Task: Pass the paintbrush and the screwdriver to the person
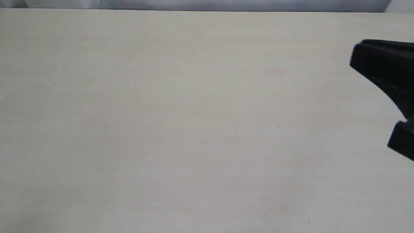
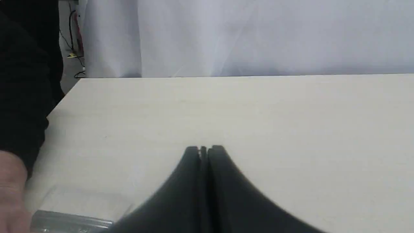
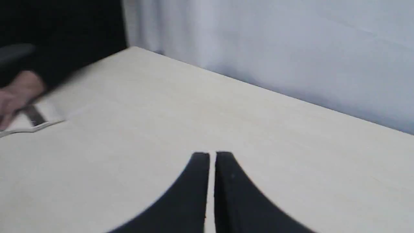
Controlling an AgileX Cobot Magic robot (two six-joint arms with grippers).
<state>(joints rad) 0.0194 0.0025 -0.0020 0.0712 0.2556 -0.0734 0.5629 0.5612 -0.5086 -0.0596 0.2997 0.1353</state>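
Observation:
My left gripper (image 2: 203,149) is shut and empty, well above the pale table (image 2: 258,113). My right gripper (image 3: 212,156) is shut too, with only a thin slit between its black fingers and nothing held. The person's hand (image 3: 16,92), in a black sleeve, rests at the table's edge on a blurred flat pale object with a dark band (image 3: 34,118), apparently the paintbrush. In the left wrist view the hand (image 2: 9,194) sits beside a silver metal strip (image 2: 71,222), probably the brush's ferrule. The screwdriver is out of view. Both grippers are well apart from the hand.
In the exterior view only bare table (image 1: 194,113) shows, with a black part of my right arm (image 1: 385,68) reaching in from the right edge. A white curtain (image 2: 258,35) hangs behind the table's far edge. Cables (image 2: 76,48) lie on the floor past one corner.

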